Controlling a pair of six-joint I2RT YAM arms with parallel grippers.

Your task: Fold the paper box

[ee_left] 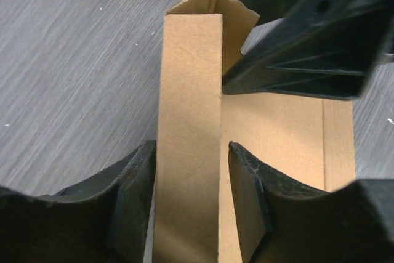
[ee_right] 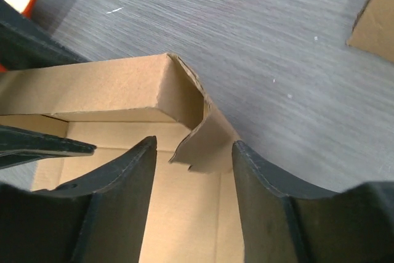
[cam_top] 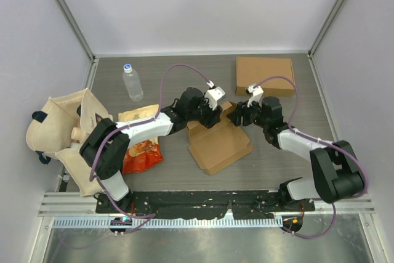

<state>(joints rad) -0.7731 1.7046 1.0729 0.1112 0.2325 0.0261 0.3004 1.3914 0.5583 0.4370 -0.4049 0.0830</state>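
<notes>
**Both tools meet at one corner of the half-folded box**

You have the paper box [cam_top: 218, 145] lying open on the bench [cam_top: 166, 177], directly beneath both tools. Your left tool [ee_left: 192, 149] straddles one raised side wall [ee_left: 188, 90]. Its fingers [ee_left: 132, 201] stand apart, one close on each side, and I cannot tell whether they actually pinch it. That placement looks meant to hold the wall upright while the corner is worked.

Your right tool [ee_right: 194, 145] faces it with jaws parted. The loose corner flap [ee_right: 203, 143] hangs between them and touches neither. I judge it is placed there to tuck that flap in behind the wall's end. The two tools sit very near each other, so mind a knock.

By count:
- Two cardboard boxes: the one in work, and a second box [cam_top: 265, 76], closed, beyond the right tool.
- One water bottle [cam_top: 132, 82], standing beyond the left tool.
- One snack packet, part tan and part orange, back along the left arm.
- One cloth bag [cam_top: 61, 130], further out on that side.
</notes>
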